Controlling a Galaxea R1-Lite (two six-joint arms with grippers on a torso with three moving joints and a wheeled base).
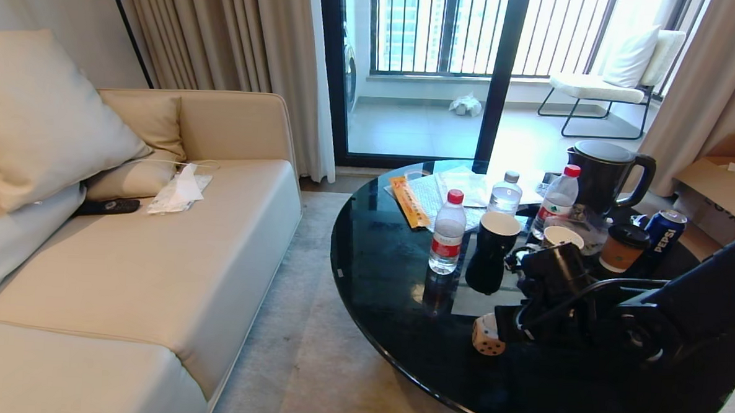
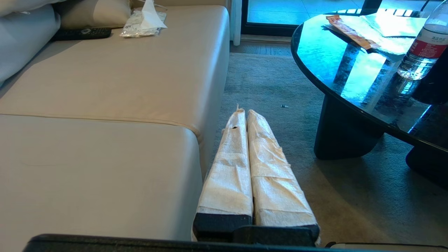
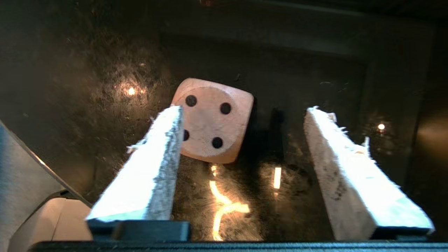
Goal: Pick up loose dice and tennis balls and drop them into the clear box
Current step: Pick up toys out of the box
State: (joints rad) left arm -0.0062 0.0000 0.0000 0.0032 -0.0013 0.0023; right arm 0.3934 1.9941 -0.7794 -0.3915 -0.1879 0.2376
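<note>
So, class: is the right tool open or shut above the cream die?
Open. The right tool shows its two padded fingers spread wide, with the cream die on the black table below.

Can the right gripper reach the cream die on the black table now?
Probably yes: the right gripper hangs open just above the cream die, nothing between; the die sits toward one finger, so slight recentering may help.

The head view looks forward and down from above, taking in the sofa [image 1: 141,271] on the left and the round black desk [image 1: 389,276] on the right, with the balcony door beyond. The left wrist view sits low, facing along the carpet between sofa and desk — both show in the head view too. The right wrist view hangs close over the desk top, looking down at a cream die [image 3: 213,120] — the same die [image 1: 488,336] that the head view sees near the desk's front edge.
</note>
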